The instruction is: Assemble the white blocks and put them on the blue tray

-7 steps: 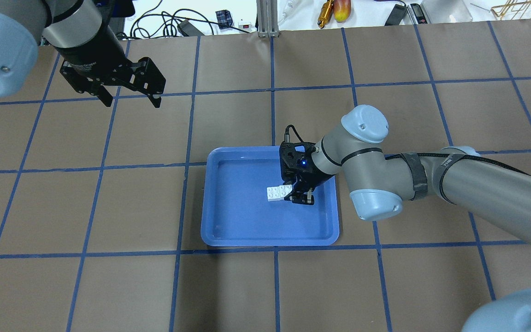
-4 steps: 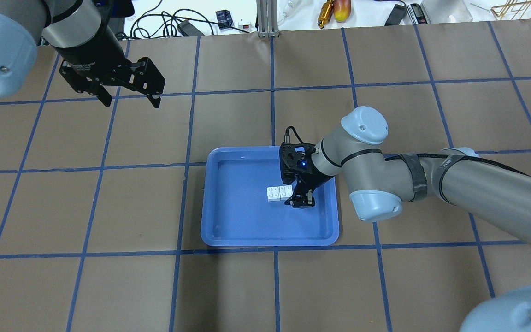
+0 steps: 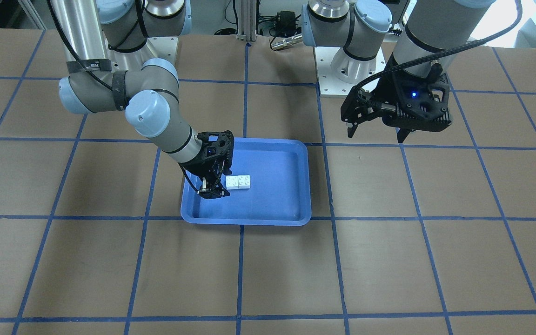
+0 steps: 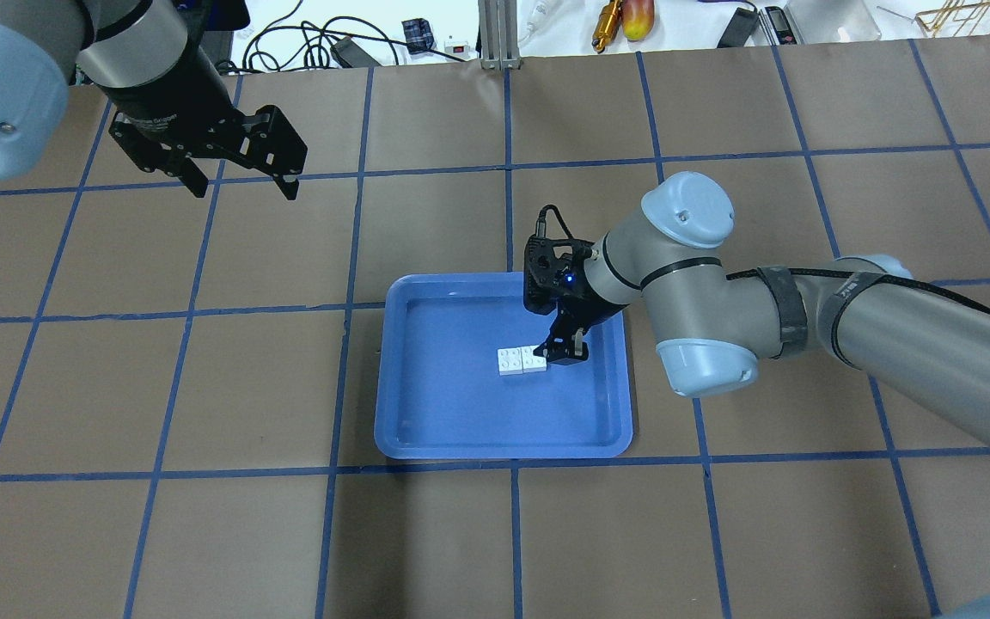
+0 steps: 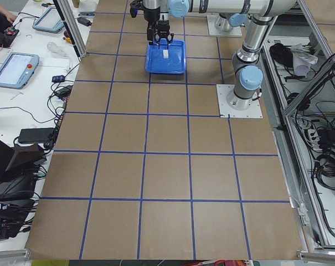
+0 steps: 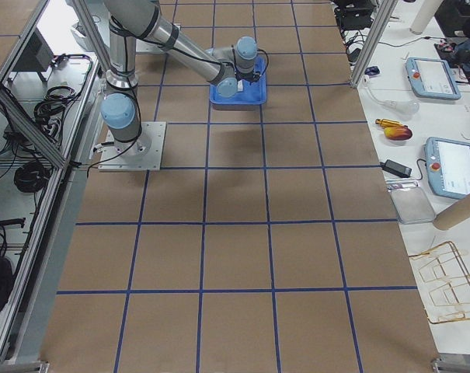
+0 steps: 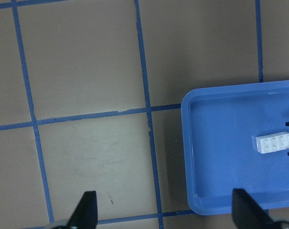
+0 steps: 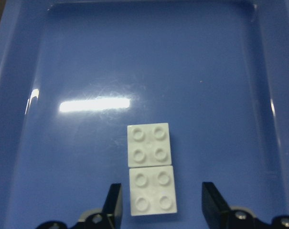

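Two white blocks (image 4: 522,360) lie end to end, touching, studs up, on the floor of the blue tray (image 4: 461,404). My right gripper (image 4: 565,354) is open at their right end. In the right wrist view the near block (image 8: 153,191) sits between the open fingers (image 8: 112,204) with a gap on each side, and the far block (image 8: 149,144) lies beyond it. The front view shows the blocks (image 3: 238,182) beside the right gripper (image 3: 210,190). My left gripper (image 4: 246,191) is open and empty, high over the bare table at far left; its wrist view shows the tray (image 7: 216,157) and the blocks (image 7: 274,142).
The table is brown paper with a blue tape grid. Cables, tools and tablets lie on the white bench beyond the far edge (image 4: 615,21). The left gripper in the front view (image 3: 375,134) hangs near the robot's base plates.
My right wrist and gripper have shifted slightly toward the table's far side. The white blocks have stayed in place in the tray. The left arm has not moved.
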Tool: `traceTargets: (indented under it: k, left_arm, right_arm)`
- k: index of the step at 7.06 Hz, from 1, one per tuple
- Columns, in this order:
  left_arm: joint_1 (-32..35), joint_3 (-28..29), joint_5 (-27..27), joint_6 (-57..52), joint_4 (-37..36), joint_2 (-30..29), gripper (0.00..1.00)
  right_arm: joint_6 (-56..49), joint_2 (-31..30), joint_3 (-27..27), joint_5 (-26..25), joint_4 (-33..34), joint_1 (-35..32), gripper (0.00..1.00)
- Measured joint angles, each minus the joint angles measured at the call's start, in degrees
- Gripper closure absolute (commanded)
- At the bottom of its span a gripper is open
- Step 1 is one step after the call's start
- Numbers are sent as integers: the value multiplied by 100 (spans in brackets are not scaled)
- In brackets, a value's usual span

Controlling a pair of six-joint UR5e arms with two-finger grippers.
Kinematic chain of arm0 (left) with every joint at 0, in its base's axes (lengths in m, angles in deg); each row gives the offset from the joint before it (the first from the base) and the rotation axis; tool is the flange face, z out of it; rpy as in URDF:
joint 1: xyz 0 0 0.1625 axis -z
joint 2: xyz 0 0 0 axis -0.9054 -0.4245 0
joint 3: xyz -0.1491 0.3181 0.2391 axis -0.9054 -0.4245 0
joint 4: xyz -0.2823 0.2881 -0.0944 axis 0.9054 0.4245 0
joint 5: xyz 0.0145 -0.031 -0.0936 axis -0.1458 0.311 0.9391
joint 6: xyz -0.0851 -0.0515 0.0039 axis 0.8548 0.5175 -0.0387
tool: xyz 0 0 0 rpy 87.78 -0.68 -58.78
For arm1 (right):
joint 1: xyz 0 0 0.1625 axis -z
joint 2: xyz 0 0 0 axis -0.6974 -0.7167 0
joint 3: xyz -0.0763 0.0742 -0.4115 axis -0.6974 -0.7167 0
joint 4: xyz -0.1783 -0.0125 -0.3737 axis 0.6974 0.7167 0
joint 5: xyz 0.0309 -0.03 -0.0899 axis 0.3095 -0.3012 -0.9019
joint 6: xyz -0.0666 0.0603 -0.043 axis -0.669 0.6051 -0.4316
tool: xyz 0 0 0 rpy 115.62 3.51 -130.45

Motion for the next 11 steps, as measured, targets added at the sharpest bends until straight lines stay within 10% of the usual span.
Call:
traceTargets:
  k: [11]
  left_arm:
    - [7, 54, -26, 60, -7, -36, 0]
  right_arm:
    - [2969, -970, -3015, -1063, -4282, 642, 0]
